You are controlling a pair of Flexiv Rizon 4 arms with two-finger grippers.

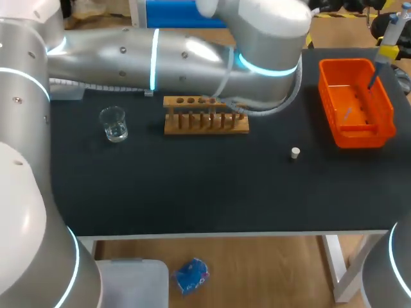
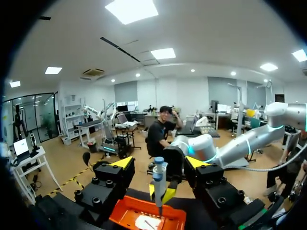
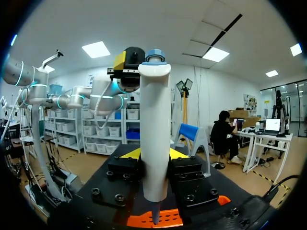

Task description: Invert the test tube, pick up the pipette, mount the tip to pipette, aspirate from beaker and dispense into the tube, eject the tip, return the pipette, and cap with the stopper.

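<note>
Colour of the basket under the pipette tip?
Orange. The plastic basket beneath the white pipette shows best in the head view.

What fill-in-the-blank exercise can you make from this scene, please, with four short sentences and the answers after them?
1. The right gripper holds the pipette over the ____ tray.
2. In the head view, the beaker stands to the ____ of the wooden rack.
3. The left gripper is ____, with nothing between its fingers.
4. The small white stopper lies on the ____ table.

Missing words: orange; left; open; black.
</note>
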